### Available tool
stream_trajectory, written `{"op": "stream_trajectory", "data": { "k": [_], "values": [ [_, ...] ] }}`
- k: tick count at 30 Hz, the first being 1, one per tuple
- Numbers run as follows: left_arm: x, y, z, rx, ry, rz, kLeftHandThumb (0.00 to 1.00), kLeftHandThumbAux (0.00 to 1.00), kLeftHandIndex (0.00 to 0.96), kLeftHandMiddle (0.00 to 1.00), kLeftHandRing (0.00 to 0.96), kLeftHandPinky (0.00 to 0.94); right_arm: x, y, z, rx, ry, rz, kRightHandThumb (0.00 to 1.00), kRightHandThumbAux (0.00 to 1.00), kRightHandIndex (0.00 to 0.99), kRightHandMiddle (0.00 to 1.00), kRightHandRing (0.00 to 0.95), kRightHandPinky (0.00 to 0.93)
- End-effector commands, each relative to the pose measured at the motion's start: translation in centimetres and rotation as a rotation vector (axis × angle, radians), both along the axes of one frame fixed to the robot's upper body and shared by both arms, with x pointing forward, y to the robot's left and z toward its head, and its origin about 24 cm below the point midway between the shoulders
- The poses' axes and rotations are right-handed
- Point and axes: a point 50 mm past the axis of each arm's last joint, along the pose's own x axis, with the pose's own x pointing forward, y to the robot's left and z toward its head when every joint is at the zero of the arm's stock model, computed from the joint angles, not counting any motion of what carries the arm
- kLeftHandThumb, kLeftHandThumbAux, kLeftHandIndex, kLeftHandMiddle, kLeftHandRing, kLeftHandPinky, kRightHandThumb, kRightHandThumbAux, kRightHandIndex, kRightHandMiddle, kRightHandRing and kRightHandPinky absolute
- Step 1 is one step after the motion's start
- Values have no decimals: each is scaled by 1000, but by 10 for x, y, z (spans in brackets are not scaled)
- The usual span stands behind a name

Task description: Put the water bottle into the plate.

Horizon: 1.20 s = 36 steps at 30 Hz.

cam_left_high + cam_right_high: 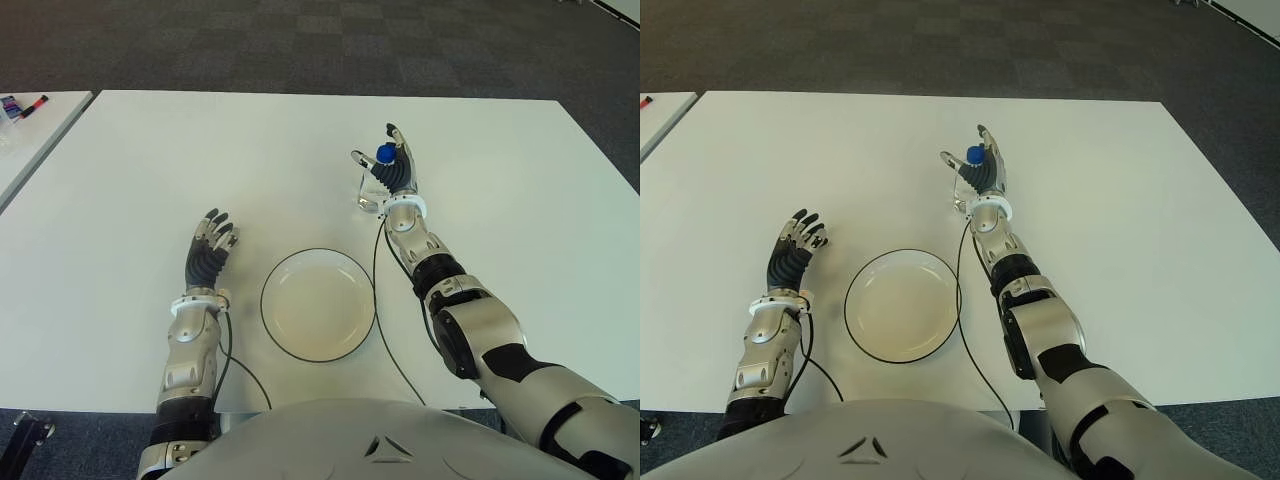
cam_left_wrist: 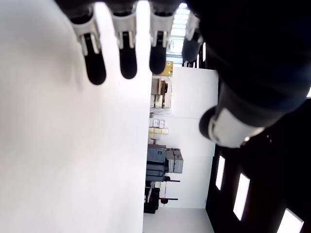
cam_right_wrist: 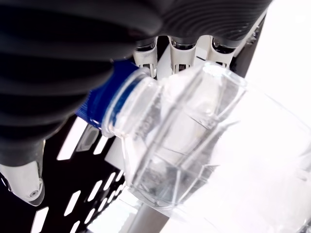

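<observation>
Right hand brought up to the bottle, plate waiting empty.

The clear plastic water bottle with a blue cap (image 1: 374, 186) is seen upright on the white table (image 1: 520, 200), upper centre of the frame, just beyond the round white plate with a dark rim (image 1: 318, 304). The right hand (image 1: 393, 168) is set against it, fingers spread around the neck and not yet clamped, presumably lining up a grasp. The left hand (image 1: 209, 250) is shown open at lower left, beside the plate.

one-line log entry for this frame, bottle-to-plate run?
phase: reach/grasp | right hand: at water bottle, fingers open around it, grip not closed | bottle: upright on table, beyond plate | plate: empty | left hand: idle, left of plate
</observation>
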Motion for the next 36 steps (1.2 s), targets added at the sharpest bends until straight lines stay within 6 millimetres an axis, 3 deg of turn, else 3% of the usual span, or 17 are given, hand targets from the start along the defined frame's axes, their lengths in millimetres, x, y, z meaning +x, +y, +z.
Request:
{"op": "stream_trajectory", "data": {
  "k": [1,18,36],
  "values": [
    [-2,1,-2,3,23,11,429,681,110,142,153,210,-5,0,-10,12,30,-3,334,541,29,130,160,219],
    [-1,1,-2,10,17,9,386,707,115,130,138,195,-7,-1,-17,-10,54,1,349,525,35,143,177,235],
    [-1,1,-3,0,19,9,404,692,117,138,151,209,-8,-2,-20,-11,68,3,356,536,35,148,181,236]
  ]
}}
